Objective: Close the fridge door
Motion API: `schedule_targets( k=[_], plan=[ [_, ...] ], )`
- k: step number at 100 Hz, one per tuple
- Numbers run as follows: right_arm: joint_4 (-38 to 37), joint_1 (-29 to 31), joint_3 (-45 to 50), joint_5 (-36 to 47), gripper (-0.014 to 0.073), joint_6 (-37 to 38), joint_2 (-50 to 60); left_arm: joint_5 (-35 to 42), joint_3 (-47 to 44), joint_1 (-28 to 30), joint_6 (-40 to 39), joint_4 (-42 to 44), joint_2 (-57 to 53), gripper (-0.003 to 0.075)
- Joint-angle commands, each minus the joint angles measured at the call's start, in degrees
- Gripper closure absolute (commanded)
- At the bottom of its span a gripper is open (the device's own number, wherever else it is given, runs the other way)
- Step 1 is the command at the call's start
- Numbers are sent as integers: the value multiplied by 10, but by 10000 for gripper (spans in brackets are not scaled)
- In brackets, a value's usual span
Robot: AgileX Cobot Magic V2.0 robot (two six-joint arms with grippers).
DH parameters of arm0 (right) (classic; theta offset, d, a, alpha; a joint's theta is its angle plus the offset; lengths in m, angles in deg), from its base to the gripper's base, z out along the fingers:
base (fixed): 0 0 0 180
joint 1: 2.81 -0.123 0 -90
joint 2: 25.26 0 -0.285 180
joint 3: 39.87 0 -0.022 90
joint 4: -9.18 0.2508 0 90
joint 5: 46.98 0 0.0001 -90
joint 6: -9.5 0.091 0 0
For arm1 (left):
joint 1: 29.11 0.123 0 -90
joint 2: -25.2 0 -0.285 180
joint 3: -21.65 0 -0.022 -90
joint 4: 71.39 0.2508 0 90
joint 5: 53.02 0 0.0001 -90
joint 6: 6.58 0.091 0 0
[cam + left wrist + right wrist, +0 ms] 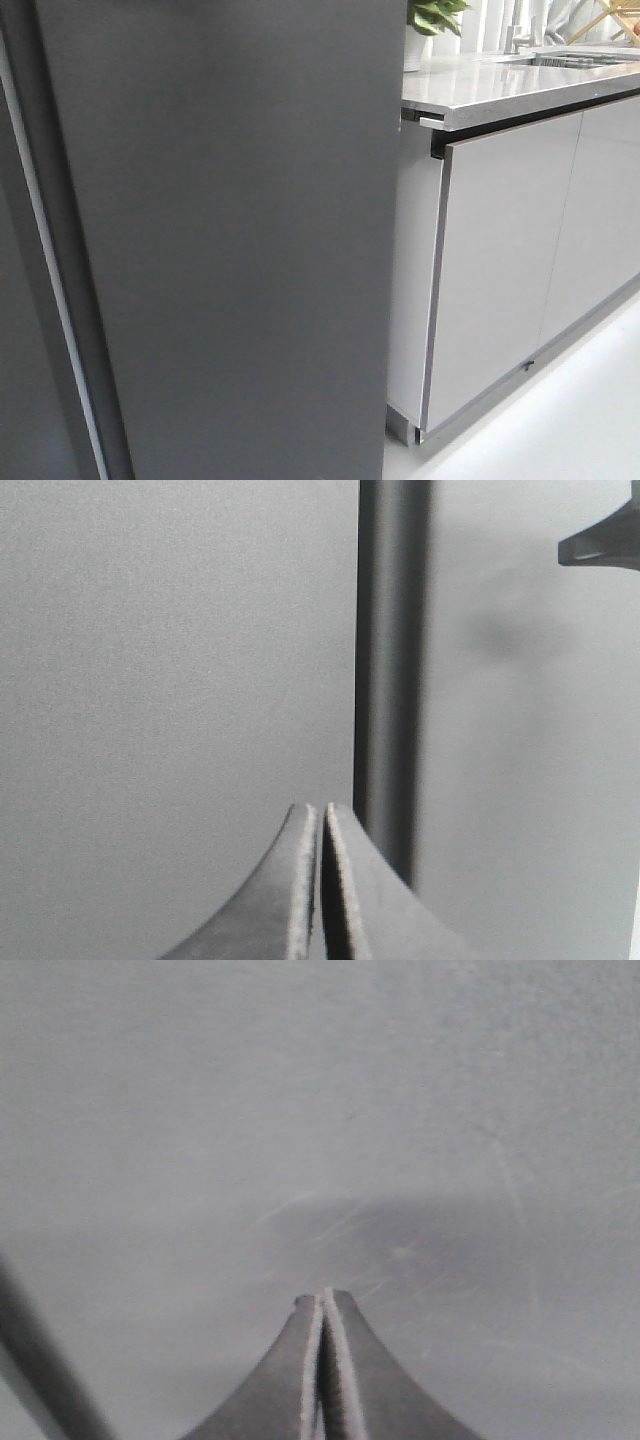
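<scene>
Beside the door [230,240], on the right: light-grey cabinet doors [505,260] under a speckled counter [500,85], with a plant [432,18] and a sink [570,55] further back. Nothing between camera and door. At the left: a thin pale seam [50,290], then a narrower dark panel [20,330]. Door fills most of the front view, flat and dark grey, right edge straight and upright, pale floor [560,420] free below the cabinets. Seen from the left wrist: left gripper [321,815] pressed together, empty, tips close to the grey surface beside a dark upright gap [390,680]. Right gripper [322,1300] also clenched, empty, tips very near the scratched grey face [320,1110]; contact impossible to tell.
</scene>
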Motion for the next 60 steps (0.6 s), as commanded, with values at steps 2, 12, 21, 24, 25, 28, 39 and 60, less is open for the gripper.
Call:
schedule_targets(
  k=[2, 12, 21, 24, 25, 28, 39, 60],
  plan=[
    [16, -1, -19, 22, 640, -5, 39, 42, -20, -1, -2, -2, -6, 740],
    [16, -1, -19, 8, 640, -5, 39, 42, -20, -1, -2, -2, -6, 740],
    [16, -1, -19, 10, 640, -6, 39, 42, -20, -1, -2, -2, -6, 740],
    [16, -1, -19, 13, 640, -6, 39, 42, -20, -1, -2, -2, -6, 740],
    [16, -1, -19, 13, 640, -6, 39, 42, -20, -1, -2, -2, -6, 740],
    [16, -1, -19, 14, 640, -6, 39, 42, -20, -1, -2, -2, -6, 740],
    [16, -1, -19, 10, 640, -8, 39, 42, -20, -1, -2, -2, -6, 740],
    [16, -1, -19, 11, 640, -11, 39, 42, -20, -1, -2, -2, -6, 740]
  ],
)
